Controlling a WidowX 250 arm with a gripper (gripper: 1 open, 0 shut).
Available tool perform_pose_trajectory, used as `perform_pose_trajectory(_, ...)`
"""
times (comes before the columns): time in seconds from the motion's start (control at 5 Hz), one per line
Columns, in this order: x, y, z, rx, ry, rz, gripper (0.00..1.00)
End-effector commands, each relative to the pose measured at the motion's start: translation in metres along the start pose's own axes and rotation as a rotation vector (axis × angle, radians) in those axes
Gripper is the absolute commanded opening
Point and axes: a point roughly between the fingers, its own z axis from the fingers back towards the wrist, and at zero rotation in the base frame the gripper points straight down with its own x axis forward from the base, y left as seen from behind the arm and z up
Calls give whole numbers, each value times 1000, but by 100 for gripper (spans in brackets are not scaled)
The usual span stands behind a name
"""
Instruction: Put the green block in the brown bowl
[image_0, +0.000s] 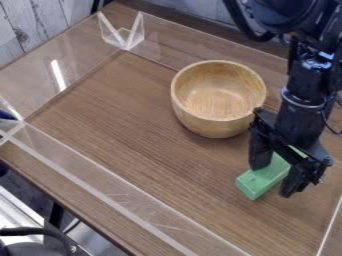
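Note:
The green block (263, 182) lies flat on the wooden table at the lower right, its far end hidden behind my gripper. My gripper (286, 166) points straight down over that far end, open, with one dark finger on each side of the block. Whether the fingers touch it I cannot tell. The brown bowl (218, 97) sits empty just up and left of the gripper, close to the arm.
Clear acrylic walls (80, 160) edge the wooden table (120, 120) on the left and front. A clear bracket (123, 32) stands at the back left corner. A pale plank wall lies behind.

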Motion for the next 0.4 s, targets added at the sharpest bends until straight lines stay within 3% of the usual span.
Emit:
perform_pose_trajectory(0.0, 2, 1, -1, -4, -25, -18, 100)
perform_pose_trajectory(0.2, 1, 2, -6, -7, -29, -23, 100)
